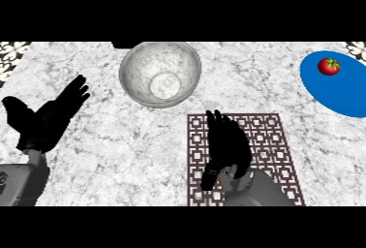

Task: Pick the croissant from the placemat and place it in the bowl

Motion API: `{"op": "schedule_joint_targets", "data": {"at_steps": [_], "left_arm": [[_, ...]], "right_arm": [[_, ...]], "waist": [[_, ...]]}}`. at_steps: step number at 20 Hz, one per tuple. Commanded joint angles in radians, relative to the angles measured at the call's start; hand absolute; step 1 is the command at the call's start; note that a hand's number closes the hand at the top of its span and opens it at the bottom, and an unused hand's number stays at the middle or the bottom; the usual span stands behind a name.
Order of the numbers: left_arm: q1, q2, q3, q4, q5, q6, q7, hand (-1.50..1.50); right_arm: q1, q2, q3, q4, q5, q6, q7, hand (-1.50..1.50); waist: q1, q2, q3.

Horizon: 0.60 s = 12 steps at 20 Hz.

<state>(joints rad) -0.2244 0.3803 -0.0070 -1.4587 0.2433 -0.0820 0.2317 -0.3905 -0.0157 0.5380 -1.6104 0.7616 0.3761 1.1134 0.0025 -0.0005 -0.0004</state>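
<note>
Head view: the right hand (227, 145) lay over the mat (275, 145), fingers extended toward the bowl (136, 58); whether it grasped anything could not be told. The croissant was not visible, presumably hidden beneath it. The left hand (46, 118) rested released at left, clear of the work.

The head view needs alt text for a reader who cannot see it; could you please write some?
The right robot hand reaches over a brown patterned placemat on a marble counter, below an empty white marbled bowl. The left robot hand rests open at left.
</note>
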Motion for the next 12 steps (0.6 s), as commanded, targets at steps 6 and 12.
{"op": "schedule_joint_targets", "data": {"at_steps": [6, 12], "left_arm": [[0.046, -0.033, -0.006, -0.096, -0.026, 0.019, 0.034, 0.0], [0.028, -0.044, 0.01, -0.048, -0.043, -0.01, 0.034, 0.0]], "right_arm": [[0.003, 0.015, -0.06, 0.108, 0.032, 0.007, 0.067, -1.5], [0.086, 0.011, -0.049, 0.1, 0.072, -0.022, 0.013, -1.5]], "waist": [[0.006, -0.001, 0.001], [-0.003, -0.001, 0.0]]}}
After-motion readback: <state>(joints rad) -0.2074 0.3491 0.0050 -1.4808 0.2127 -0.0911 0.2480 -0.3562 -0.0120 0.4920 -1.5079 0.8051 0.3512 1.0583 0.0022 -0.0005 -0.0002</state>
